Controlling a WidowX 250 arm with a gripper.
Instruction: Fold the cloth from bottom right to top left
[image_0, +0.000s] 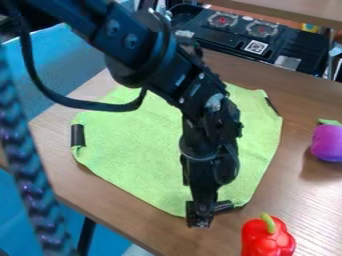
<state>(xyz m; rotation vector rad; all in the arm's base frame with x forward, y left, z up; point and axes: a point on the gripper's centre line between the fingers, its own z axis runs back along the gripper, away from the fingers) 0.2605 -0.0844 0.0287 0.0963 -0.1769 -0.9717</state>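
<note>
Blurred at the left edge, one braided column (30, 175) stands nearest the camera. One gripper (201, 215) hangs at the bottom corner of one green cloth (137, 145); whether its jaws are parted or pinching fabric, I cannot tell. From them the cloth spreads up and left across one worktop (297, 182), showing no clear long axis, so the fold should head that way. Three dark patches (78, 135) mark its edge; outside it sit one red pepper (266, 240) and one purple toy vegetable (328, 143).

The arm (150, 55) hides part of the cloth (137, 145), and the view's edges crop the red pepper (264, 241) and purple toy (327, 143).
</note>
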